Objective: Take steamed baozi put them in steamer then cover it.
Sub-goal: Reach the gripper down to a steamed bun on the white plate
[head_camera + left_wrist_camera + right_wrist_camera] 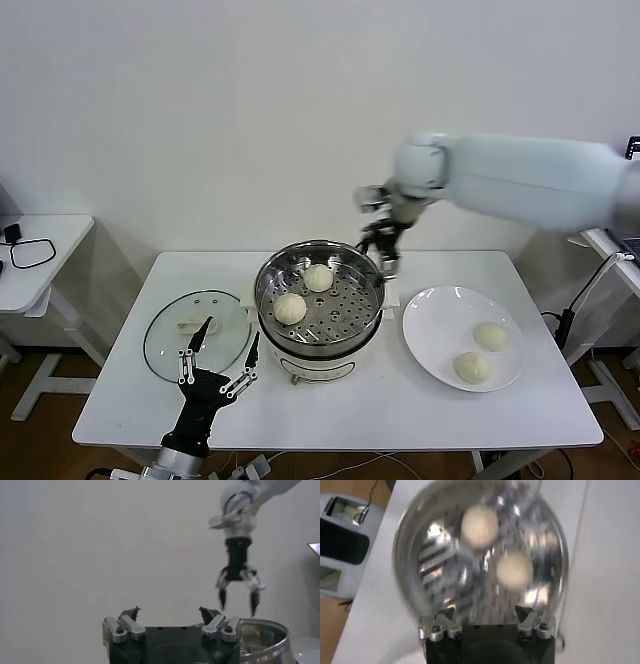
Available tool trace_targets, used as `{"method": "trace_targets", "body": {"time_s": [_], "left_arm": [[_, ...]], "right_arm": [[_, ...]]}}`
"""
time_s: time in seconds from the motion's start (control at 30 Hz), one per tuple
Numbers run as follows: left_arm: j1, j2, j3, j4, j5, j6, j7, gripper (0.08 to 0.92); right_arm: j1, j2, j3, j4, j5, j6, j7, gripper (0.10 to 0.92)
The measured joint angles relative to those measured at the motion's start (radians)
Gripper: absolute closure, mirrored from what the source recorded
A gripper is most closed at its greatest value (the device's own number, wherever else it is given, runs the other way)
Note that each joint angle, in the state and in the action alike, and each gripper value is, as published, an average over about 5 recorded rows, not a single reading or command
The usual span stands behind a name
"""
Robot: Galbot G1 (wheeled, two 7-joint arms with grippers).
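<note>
Above the steamer (320,300) holding two baozi (291,308), the right hand (385,245) hangs open; no writing legible.

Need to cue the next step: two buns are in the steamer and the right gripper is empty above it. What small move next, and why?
Probably swing the right gripper, open and empty over the steamer's far rim, toward the white plate and the nearer baozi. Two buns still lie there, so the cover by the idle left gripper should wait.
</note>
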Motion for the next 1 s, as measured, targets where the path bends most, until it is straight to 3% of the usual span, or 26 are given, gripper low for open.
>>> {"method": "trace_targets", "body": {"time_s": [0.4,1.0], "left_arm": [[0.018,-0.014,-0.004,-0.004,0.017,0.004,0.0,0.177],[0.034,-0.021,-0.02,-0.004,0.024,0.001,-0.001,0.177]], "right_arm": [[-0.232,-0.27,0.117,0.0,-0.195,0.1,-0.058,0.203],[-0.555,-0.317,0.32,-0.071,-0.327,0.129,-0.038,0.203]]}}
